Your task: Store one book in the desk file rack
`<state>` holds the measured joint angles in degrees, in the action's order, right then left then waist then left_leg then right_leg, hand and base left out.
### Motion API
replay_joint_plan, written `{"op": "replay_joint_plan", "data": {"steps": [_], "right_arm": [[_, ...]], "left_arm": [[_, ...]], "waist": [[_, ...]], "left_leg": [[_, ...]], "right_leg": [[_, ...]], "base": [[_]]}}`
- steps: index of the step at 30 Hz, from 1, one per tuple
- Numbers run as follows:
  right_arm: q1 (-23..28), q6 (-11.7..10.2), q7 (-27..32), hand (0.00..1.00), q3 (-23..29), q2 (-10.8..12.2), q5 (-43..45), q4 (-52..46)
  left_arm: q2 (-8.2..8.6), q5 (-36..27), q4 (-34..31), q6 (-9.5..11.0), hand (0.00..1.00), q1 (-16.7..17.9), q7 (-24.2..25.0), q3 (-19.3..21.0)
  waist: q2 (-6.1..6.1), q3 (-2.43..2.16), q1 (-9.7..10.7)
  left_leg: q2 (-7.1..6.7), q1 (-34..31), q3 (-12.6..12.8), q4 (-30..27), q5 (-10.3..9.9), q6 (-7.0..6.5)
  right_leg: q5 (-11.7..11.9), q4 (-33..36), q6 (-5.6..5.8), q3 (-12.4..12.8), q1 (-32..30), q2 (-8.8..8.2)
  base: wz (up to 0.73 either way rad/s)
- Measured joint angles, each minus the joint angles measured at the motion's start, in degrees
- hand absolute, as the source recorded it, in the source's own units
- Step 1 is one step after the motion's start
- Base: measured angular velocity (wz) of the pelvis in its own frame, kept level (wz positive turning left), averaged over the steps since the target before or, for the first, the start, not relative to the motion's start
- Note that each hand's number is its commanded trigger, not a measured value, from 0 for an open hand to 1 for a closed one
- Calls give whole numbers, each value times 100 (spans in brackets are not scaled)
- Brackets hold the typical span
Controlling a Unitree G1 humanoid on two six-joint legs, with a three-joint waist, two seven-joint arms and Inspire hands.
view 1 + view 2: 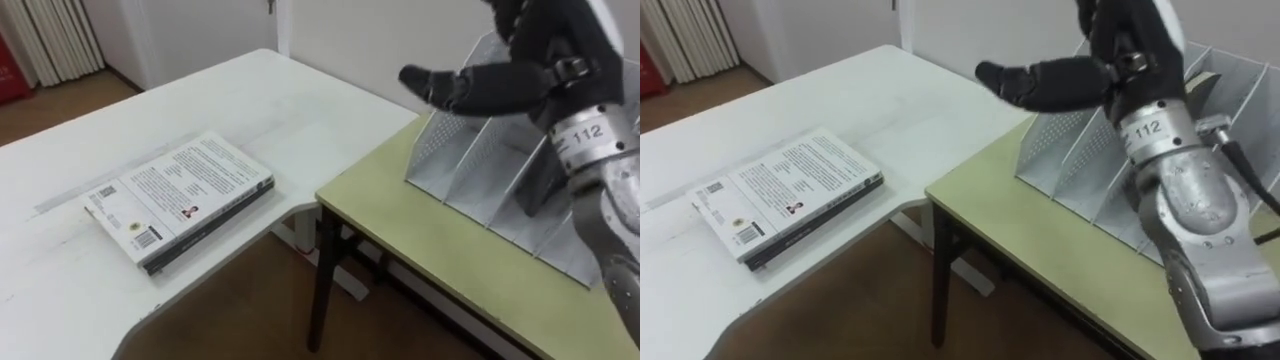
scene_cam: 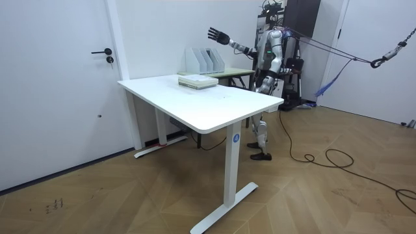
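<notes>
Above rack [image 1: 445,150], right hand [image 1: 500,80] hangs open, apparently empty.

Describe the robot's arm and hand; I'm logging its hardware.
The right hand is black, with thick, segmented black fingers. Its wrist is a silver cylinder bearing a printed number, and the forearm is rounded grey metal.

The right robot hand [image 1: 1128,55] covers the far slots of the file rack [image 1: 1065,160], and its fingers run off the top edge. The rack's right end is cut off. The lower book [image 1: 825,222] shows just its edge under the upper book [image 1: 790,188].
</notes>
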<state>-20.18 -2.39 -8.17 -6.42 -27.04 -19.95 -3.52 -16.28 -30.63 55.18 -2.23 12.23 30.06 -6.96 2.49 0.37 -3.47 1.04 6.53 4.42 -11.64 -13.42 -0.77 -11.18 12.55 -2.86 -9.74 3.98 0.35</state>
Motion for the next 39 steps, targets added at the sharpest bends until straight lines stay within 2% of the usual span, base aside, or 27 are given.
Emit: {"op": "replay_joint_plan", "data": {"steps": [2, 8, 9, 11, 14, 15, 17, 18, 20, 22, 28, 30, 31, 34, 37, 39], "right_arm": [[162, 129, -463, 0, -149, -1, 50, -4], [622, 178, -1633, 0, -795, -14, 518, 165], [736, 214, -1829, 0, -991, -39, 604, 323], [1005, 344, -2145, 0, -1264, -56, 850, 520], [1273, 431, -2611, 0, -1673, -37, 1362, 1172], [1391, 531, -2764, 0, -1714, -31, 1605, 1342], [1553, 618, -2932, 0, -1699, -21, 2003, 1458], [1619, 612, -2996, 0, -1697, 25, 2202, 1660], [1724, 624, -3000, 0, -1697, 90, 2579, 2014], [1848, 602, -2956, 0, -1699, 107, 2833, 2260], [2283, 606, -2305, 0, -1560, 597, 3364, 4164], [2336, 608, -2026, 0, -1062, 812, 3407, 4814], [2339, 604, -1959, 0, -960, 860, 3414, 4965], [2338, 539, -1624, 0, -525, 1059, 3298, 5668], [2341, 454, -1218, 0, -188, 1267, 3070, 6191], [2353, 368, -974, 0, 65, 1366, 2902, 6548]], "left_arm": [[-50, 25, 1, -6, 0, -11, 6, 9], [-115, 32, 76, -34, 0, -55, 13, -11], [-135, 16, 76, -38, 0, -78, 11, -105], [-171, 18, 76, -92, 0, -128, 11, -247], [-178, 16, 201, -138, 0, -252, 0, -351], [-178, 16, 243, -146, 0, -278, -18, -358], [-180, 29, 243, -147, 0, -284, -57, -337], [-173, 111, 248, -151, 0, -294, -80, -329], [-126, 142, 261, -149, 0, -301, -141, -324], [-78, 118, 288, -141, 0, -301, -228, -325], [34, 152, 559, -136, 0, -378, -540, -194], [165, 158, 593, -137, 0, -359, -754, -5], [189, 160, 640, -134, 0, -371, -797, 14], [224, 300, 806, -146, 0, -358, -976, 64], [281, 454, 934, -116, 0, -335, -1056, 297], [393, 506, 1008, -104, 0, -293, -1097, 569]], "waist": [[10, -7, -19], [71, -12, -39], [66, -4, -82], [94, -21, -159], [74, 5, -239], [47, 23, -299], [38, 21, -298], [7, 41, -305], [-8, 19, -331], [-51, 32, -362], [-52, 25, -411], [-65, -1, -397], [-69, -5, -391], [-92, -62, -309], [-107, -57, -289], [-122, -49, -269]], "left_leg": [[3, -1, -3, -1, 0, 0], [7, -86, 25, -20, 0, 1], [8, -90, 23, -23, 0, 0], [7, -88, 7, -22, -1, 1], [-1, -92, 7, -18, -1, 0], [-2, -107, -2, -15, -2, -2], [-2, -189, -33, -19, -2, -2], [-1, -192, -44, -18, 0, -3], [-3, -179, -46, -12, 1, -3], [-6, -150, -25, -7, 2, -3], [-37, -130, -83, -4, 2, -3], [-59, -137, -95, -8, 2, -3], [-58, -138, -118, -8, 2, -3], [-69, -79, -139, -7, 2, -3], [-71, -9, -152, 5, 2, -3], [-75, 40, -145, 18, 2, -3]], "right_leg": [[1, 11, -2, 1, -2, 3], [3, 5, -5, -9, -27, -2], [4, -5, -6, -21, -27, -2], [5, -3, -6, -41, -16, -5], [6, -2, -3, -46, -24, -14], [6, -4, -2, -41, -36, -14], [6, 0, -3, -63, -104, -17], [9, -4, -6, -69, -106, -15], [9, -1, -6, -69, -100, -18], [8, -6, -5, -62, -95, -19], [14, -111, 7, -140, 19, -24], [16, -181, 14, -145, 35, -27], [16, -188, 14, -151, 38, -27], [21, -234, 22, -189, 122, -23], [30, -297, 25, -220, 213, -16], [28, -310, 28, -218, 254, -22]], "base": [[0], [1], [4], [4], [1], [0], [2], [5], [2], [-2], [6], [4], [9], [9], [5], [0]]}}
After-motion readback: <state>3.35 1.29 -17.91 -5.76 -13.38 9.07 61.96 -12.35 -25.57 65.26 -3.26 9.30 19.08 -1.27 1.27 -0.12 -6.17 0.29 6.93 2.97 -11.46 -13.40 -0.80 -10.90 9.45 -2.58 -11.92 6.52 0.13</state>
